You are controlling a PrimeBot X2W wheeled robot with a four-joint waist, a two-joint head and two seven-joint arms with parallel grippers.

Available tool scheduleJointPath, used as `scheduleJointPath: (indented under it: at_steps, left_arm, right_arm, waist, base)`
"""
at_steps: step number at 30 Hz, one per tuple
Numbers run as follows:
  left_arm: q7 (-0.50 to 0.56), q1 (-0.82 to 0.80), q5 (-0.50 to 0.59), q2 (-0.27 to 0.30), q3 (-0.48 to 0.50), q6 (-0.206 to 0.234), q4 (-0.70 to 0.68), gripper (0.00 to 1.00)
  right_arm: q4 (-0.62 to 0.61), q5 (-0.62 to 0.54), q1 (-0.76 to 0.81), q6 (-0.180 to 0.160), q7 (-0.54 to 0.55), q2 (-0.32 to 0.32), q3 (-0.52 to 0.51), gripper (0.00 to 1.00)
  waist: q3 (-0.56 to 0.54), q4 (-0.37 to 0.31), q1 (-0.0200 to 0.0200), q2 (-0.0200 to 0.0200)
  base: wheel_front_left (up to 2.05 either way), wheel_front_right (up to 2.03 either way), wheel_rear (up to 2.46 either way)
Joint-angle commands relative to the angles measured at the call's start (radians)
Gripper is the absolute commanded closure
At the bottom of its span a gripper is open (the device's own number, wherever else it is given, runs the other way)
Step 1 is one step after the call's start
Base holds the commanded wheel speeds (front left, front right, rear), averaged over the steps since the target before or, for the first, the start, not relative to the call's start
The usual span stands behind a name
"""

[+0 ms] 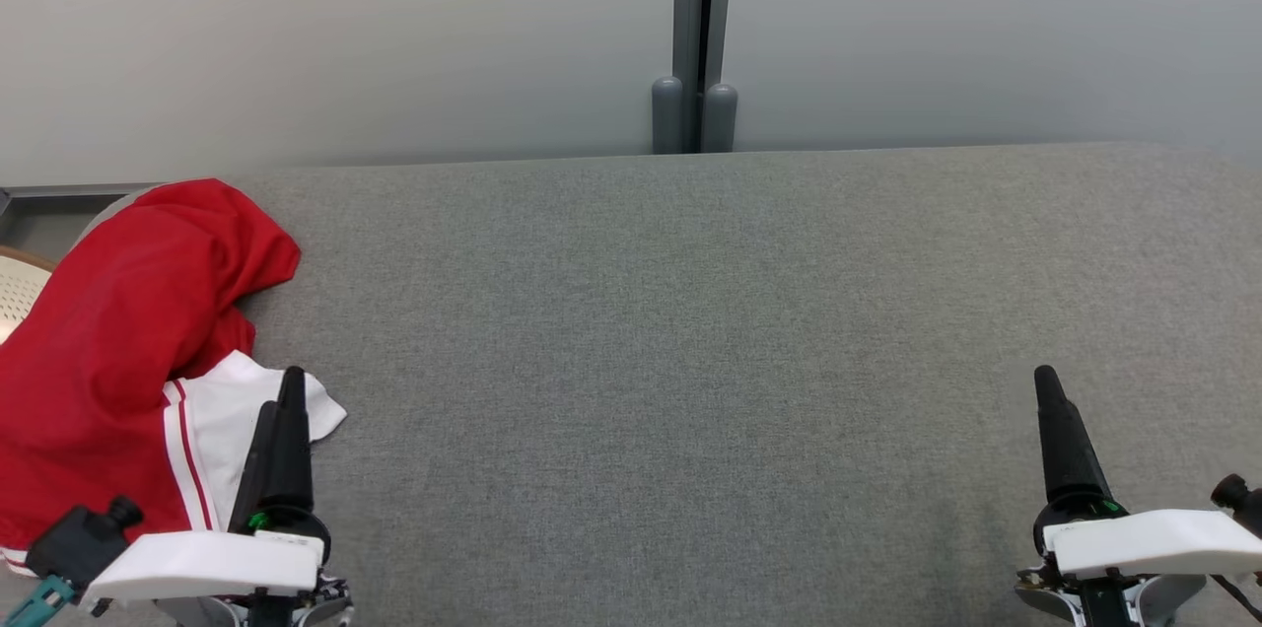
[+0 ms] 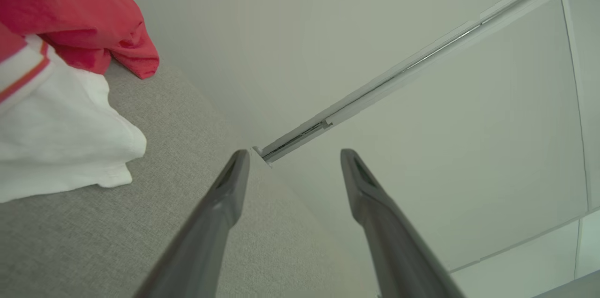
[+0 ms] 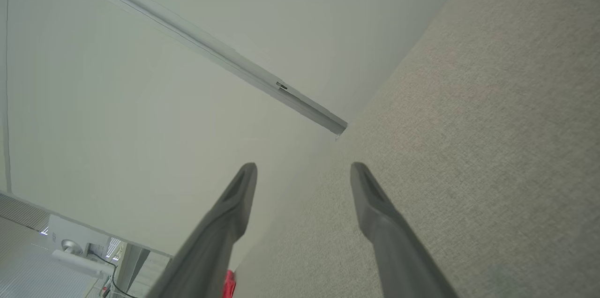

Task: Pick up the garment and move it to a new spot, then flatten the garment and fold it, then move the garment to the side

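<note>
A red garment with a white, red-striped part lies bunched at the left edge of the grey felt table, partly hanging off it. My left gripper is at the lower left, right beside the white part, open with nothing between its fingers. In the left wrist view the garment lies to the left of my open gripper. My right gripper hovers at the lower right, far from the cloth. In the right wrist view that gripper is open and empty.
A pale wall with a grey vertical post runs along the table's far edge. A perforated pale chair or basket rim shows off the table's left side.
</note>
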Motion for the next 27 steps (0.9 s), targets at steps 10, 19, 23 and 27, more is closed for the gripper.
scheduleJointPath:
  at_steps: [10,19,23,27]
  left_arm:
    - [-0.040,0.035,0.205,0.028,-0.077,0.063,-0.016,0.00]
    - [-0.074,0.054,0.353,0.056,-0.121,0.129,-0.031,0.00]
    - [-0.087,0.059,0.404,0.068,-0.144,0.152,-0.038,0.00]
    - [-0.099,0.065,0.450,0.078,-0.161,0.172,-0.047,0.00]
  right_arm:
    - [0.010,-0.149,0.024,0.000,-0.043,-0.011,0.035,0.00]
    - [0.025,-0.265,0.026,0.000,-0.078,-0.012,0.047,0.00]
    - [0.025,-0.315,0.023,0.000,-0.090,-0.012,0.061,0.00]
    - [0.021,-0.369,0.023,0.000,-0.102,-0.013,0.072,0.00]
  waist:
    - [-0.012,0.003,0.0000,0.0000]
    - [-0.022,0.006,0.0000,0.0000]
    - [-0.024,0.005,0.0000,0.0000]
    - [-0.026,0.004,0.0000,0.0000]
  base:
    - [0.00,0.00,0.00]
    - [0.00,0.00,0.00]
    - [0.00,0.00,0.00]
    - [0.00,0.00,0.00]
